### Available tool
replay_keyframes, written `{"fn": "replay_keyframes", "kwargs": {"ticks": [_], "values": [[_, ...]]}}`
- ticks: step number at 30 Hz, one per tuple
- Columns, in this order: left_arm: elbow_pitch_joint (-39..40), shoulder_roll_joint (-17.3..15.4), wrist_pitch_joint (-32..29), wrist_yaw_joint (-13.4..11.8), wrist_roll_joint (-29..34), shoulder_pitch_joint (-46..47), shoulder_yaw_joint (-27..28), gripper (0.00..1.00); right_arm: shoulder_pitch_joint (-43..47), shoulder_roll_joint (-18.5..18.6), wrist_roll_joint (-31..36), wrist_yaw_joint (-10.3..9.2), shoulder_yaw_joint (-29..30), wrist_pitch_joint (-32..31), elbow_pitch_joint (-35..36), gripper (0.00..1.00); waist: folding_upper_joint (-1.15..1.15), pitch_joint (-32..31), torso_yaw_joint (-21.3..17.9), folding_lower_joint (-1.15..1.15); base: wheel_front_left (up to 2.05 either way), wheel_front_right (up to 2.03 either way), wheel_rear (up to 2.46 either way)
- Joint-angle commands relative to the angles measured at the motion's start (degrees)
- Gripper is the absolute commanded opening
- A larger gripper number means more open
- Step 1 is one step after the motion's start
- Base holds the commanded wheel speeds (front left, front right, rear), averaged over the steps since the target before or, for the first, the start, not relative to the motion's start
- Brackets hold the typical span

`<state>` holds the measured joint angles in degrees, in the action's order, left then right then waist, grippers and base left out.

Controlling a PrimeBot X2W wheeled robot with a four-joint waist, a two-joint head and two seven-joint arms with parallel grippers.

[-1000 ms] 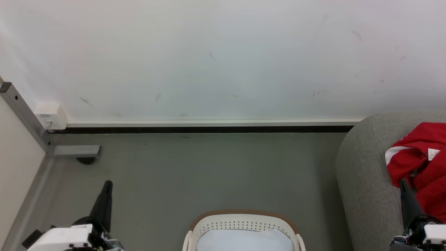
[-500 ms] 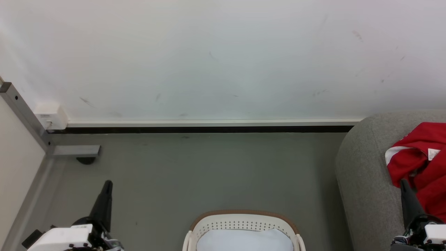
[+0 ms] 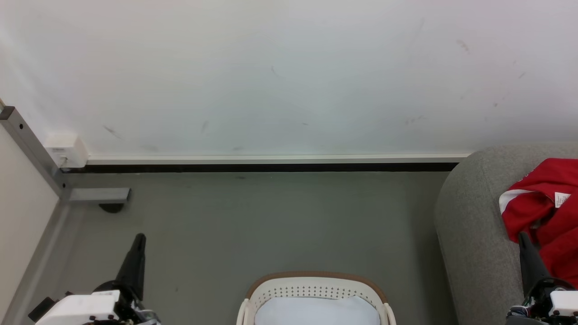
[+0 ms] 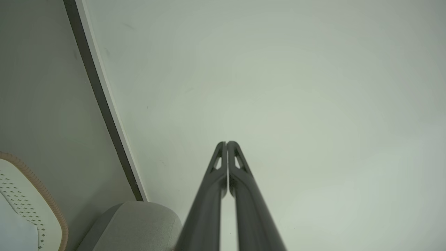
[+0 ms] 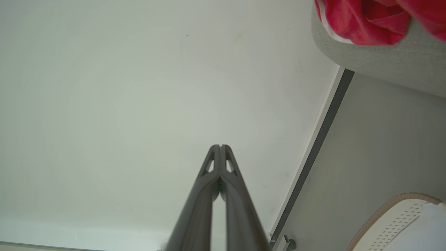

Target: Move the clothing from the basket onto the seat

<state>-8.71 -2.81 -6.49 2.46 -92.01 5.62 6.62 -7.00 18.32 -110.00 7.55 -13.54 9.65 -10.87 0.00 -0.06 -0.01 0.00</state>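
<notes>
Pale wall [image 3: 289, 76] is stretching across the back and grey floor [image 3: 271, 225] is running out beneath it. Down at the bottom edge the basket [image 3: 316, 276] is sitting on that floor between the two arms. Inside it a plain white pad [image 3: 316, 311] is showing, with no red fabric on the part I am seeing. Its near half is being cut off by the frame, so I am not calling it empty.

Over on the right the clothing [image 3: 546, 203] is lying bunched on the seat [image 3: 469, 216], red with a white panel and a small label, close to the rounded end.

The left gripper [image 3: 139, 237] is hanging above bare floor, well apart from the basket, its fingers [image 4: 209, 195] pressing together tip to tip with nothing between them. The right gripper [image 3: 522, 235] is pointing up in front of the seat, clenched and carrying nothing too. From its own wrist view the red fabric is lying off to the side, apart from the tips.

To my eye the job is looking nearly finished, perhaps done. Doing it well from here is starting with a look down into the basket. If a garment is lying there, that is calling for spreading the jaws before going down, pinching a fold of red and not the pad, lifting clear of the brown rim, and laying it well back from the seat's edge
</notes>
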Motion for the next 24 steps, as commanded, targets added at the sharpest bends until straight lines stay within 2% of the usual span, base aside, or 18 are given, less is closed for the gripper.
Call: {"fn": "replay_keyframes", "kwargs": {"ticks": [1, 24], "values": [[0.2, -0.1, -0.2, 0.0, -0.7, 0.4, 0.1, 0.00, -0.5, 0.6, -0.3, -0.12, -0.1, 0.4, 0.3, 0.00, 0.00, 0.0, 0.0, 0.00, 0.00, 0.00, 0.00], [0.3, -0.1, -0.2, 0.0, -0.7, 0.4, 0.1, 0.00, -0.7, 1.5, -1.4, -0.12, -1.5, 1.4, 0.8, 0.00, 0.00, 0.0, 0.0, 0.00, 0.00, 0.00, 0.00]]}}
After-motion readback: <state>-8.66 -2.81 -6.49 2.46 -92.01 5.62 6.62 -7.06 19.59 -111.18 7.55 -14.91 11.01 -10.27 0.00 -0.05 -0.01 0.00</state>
